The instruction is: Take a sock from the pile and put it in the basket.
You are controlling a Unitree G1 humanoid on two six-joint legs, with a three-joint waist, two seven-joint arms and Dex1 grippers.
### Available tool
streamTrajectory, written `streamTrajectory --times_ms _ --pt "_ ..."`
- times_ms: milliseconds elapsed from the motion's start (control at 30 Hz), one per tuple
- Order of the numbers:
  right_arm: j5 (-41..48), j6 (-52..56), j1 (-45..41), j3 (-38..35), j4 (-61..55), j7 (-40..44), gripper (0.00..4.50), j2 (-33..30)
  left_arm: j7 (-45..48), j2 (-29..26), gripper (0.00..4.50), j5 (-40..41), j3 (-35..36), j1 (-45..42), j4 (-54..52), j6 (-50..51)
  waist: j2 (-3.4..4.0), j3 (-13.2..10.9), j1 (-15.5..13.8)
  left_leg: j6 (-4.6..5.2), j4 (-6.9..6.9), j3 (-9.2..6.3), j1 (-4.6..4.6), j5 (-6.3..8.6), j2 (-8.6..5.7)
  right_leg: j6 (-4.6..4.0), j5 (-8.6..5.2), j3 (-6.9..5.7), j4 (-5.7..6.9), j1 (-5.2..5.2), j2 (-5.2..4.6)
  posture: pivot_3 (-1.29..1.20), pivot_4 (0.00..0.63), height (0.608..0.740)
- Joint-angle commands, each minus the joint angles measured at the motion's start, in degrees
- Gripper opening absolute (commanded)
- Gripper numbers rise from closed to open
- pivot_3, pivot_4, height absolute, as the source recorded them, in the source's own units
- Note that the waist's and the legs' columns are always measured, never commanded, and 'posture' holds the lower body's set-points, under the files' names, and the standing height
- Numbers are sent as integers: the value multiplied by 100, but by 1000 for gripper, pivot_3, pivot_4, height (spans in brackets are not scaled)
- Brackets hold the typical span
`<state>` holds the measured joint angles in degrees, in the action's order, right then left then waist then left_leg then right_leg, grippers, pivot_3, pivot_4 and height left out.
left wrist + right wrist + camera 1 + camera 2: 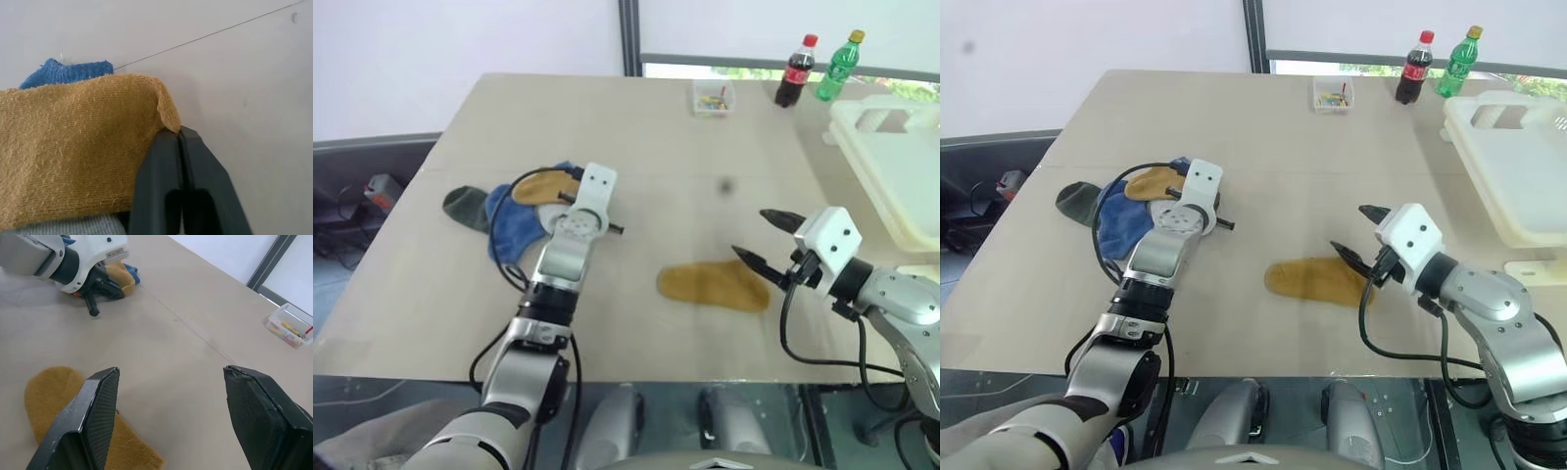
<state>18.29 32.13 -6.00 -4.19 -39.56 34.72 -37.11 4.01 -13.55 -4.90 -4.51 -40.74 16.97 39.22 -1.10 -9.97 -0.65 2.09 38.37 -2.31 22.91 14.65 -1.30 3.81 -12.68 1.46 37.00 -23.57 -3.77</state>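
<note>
The pile (pixel 514 208) lies at the table's left: a dark green sock (pixel 465 206), a blue sock (pixel 509 223) and a mustard-yellow sock (pixel 543 186) on top. My left gripper (pixel 178 134) reaches into the pile. It is shut, with the corner of that mustard-yellow sock (pixel 73 147) pinched at its tips. A second mustard-yellow sock (pixel 715 286) lies flat alone near the table's front. Just right of it my right gripper (pixel 756 233) hovers open, holding nothing. The cream-white basket (pixel 891 147) stands at the table's right edge.
At the table's far side stand a small clear box (pixel 713 96), a cola bottle (pixel 794 70) and a green bottle (pixel 837 66). A small white piece (pixel 1533 269) sits below the basket. Bare tabletop lies between the pile and the basket.
</note>
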Motion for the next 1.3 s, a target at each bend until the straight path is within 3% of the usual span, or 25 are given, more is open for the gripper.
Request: streamTrajectory --times_ms 33,633,1000,1167,1300 --pt "-14 -141 -93 -67 -58 -28 3511 -19 -6 -73 44 -73 81 50 -200 23 0 0 2 0 0 0 0 0 0 0 0 0 0 0 0 0 150 740" --pt "-63 -190 -275 -38 113 -102 3511 5 1098 199 44 427 -264 -142 -1336 876 0 0 -8 0 0 -1 2 0 -3 0 0 -2 0 0 -1 0 150 740" --pt "-56 -131 -156 -123 -63 -251 3511 -20 174 -383 44 -40 280 -566 175 682 -1 -1 56 0 0 1 -3 0 -5 0 0 1 5 -1 3 0 150 740" --pt "-32 -157 -110 -145 -63 -238 3511 -34 135 -503 44 -69 291 -543 127 326 -1 0 48 0 0 -1 -2 0 -3 0 0 0 5 0 -1 0 150 740" --pt "-24 -207 -95 -146 -30 -208 3511 -41 310 -283 44 54 114 -455 -39 384 0 0 25 -1 0 -1 -1 0 -2 0 0 0 5 0 -2 0 150 740"
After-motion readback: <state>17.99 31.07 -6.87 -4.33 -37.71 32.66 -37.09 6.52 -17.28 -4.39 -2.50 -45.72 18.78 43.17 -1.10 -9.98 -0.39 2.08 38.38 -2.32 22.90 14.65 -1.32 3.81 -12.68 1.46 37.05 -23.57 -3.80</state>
